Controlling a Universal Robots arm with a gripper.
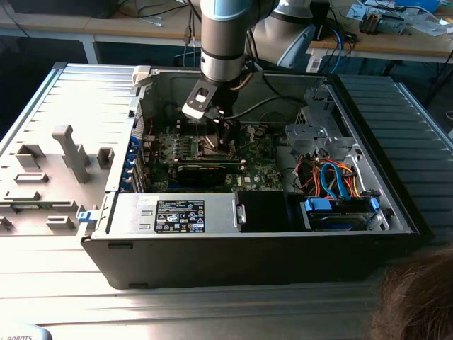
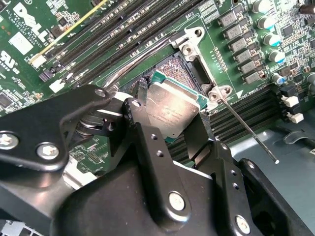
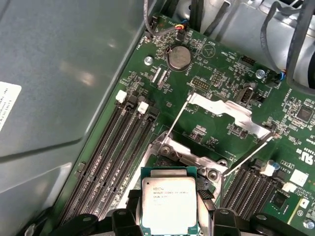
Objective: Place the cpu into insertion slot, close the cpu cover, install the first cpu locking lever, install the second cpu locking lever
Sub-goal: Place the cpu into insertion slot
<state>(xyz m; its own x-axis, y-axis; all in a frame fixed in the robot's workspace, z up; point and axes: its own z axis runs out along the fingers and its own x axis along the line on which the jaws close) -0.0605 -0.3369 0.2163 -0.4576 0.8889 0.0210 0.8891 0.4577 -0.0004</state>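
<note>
Just above the insertion slot (image 2: 171, 68), the gripper (image 2: 168, 119) clamps the cpu (image 2: 173, 104) by two opposite edges, metal top up, the socket lying close beneath the chip and the cpu cover (image 3: 224, 109) swung open beyond it.

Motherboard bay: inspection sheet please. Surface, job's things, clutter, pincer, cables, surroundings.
Surface: green motherboard in open PC case on ribbed metal table.
Job's things: cpu above the insertion slot, not seated; cpu cover and both locking levers raised.
Clutter: grey fixture blocks at the exterior view's left.
Grippers: pincer shut on the cpu.
Cables: orange and blue cables inside the case.
Surroundings: workbench behind; a person's hair.
</note>
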